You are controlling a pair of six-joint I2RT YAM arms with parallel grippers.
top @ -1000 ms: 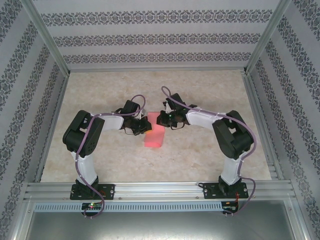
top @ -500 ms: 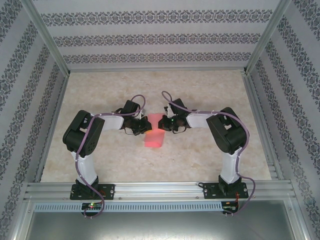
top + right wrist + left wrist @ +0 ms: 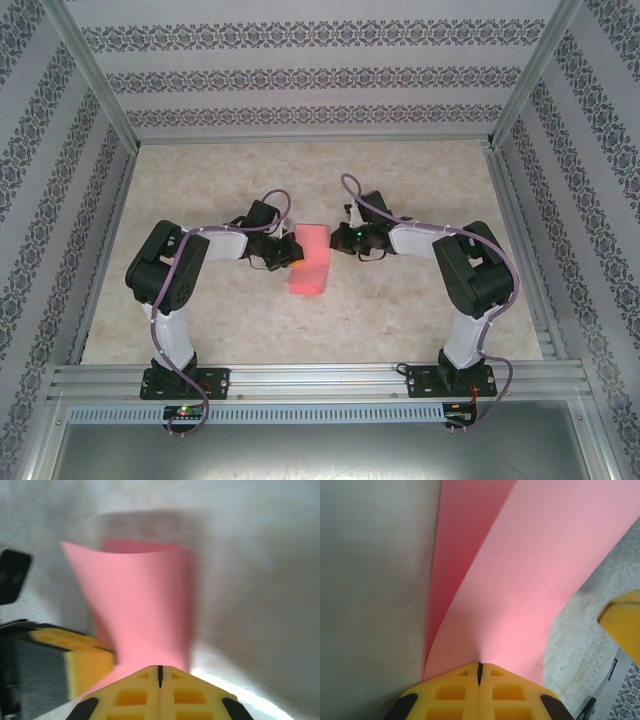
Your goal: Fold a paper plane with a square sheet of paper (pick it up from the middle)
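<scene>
So the thin salmon-pink paper sheet (image 3: pixel 312 262) is sitting about mid-way across the beige marbled worktop (image 3: pixel 420 180), right between the two arms. It's not flat at all. It's bowed up into a loose curl, with one flap standing over the other.

The left pincer (image 3: pixel 290 253) has its yellow pads squeezed together on the sheet's left edge. From the left wrist camera you can see that pincer (image 3: pixel 479 672) with the pads meeting at a thin seam and the pink paper (image 3: pixel 520 580) fanning out straight from that seam, so it's clearly pinching it.

The right pincer (image 3: pixel 335 240) is just off the sheet's far right edge, near the top corner. In its own wrist view that pincer (image 3: pixel 160 675) is closed too, pads flush together, with the paper (image 3: pixel 145 605) rising in front of it and narrowing down toward the left arm's yellow fingers (image 3: pixel 75 655). Honestly can't tell if the right one is touching the paper or just sitting next to it.
</scene>
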